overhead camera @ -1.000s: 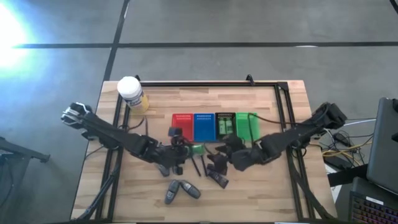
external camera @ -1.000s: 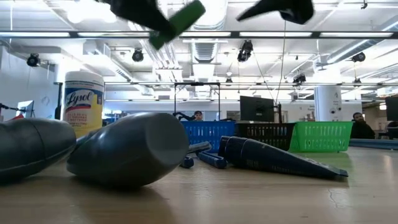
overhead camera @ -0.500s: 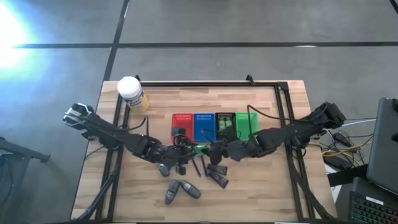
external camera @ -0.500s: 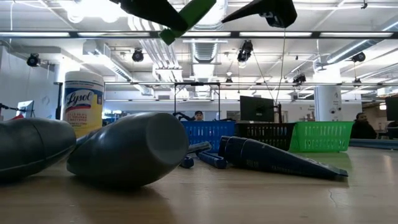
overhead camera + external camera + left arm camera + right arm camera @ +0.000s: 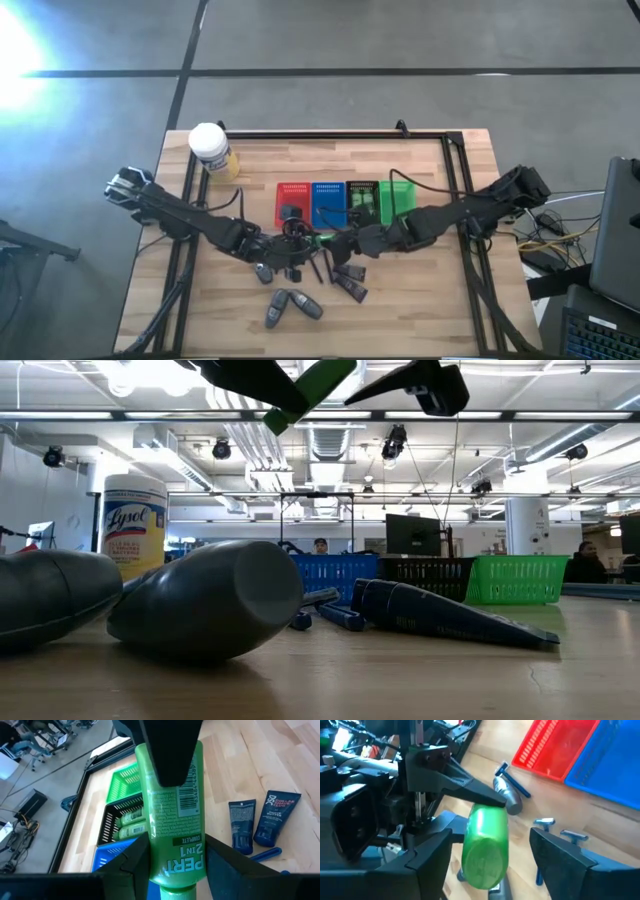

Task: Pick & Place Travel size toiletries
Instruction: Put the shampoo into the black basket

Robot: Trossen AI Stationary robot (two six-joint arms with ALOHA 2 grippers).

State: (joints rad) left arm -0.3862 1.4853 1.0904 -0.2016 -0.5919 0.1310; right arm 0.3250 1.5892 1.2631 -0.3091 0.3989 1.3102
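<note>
- The left gripper [image 5: 300,240] hangs above the middle of the tabletop [image 5: 420,310], pinching a green tube [image 5: 175,815] between its fingers; the tube is lifted clear of the wood.
- From low down, the tube [image 5: 312,390] sits tilted near the ceiling lights, sticking out of the left gripper's dark fingers [image 5: 255,380].
- The right gripper [image 5: 342,243] faces it from the other side, its fingers [image 5: 565,857] spread, one on each side of the tube's round end [image 5: 484,847], not yet touching it that I can see.
- Just behind the two grippers stand the baskets in a row: red basket [image 5: 292,197], blue basket [image 5: 327,202], black basket [image 5: 362,203], green basket [image 5: 396,200].
- On the wood beneath lie blue razors [image 5: 512,781], two dark packets [image 5: 257,820], and nearer the front edge two grey tubes [image 5: 290,305].
- A white-capped jar [image 5: 210,148] stands at the far left corner, well apart.
</note>
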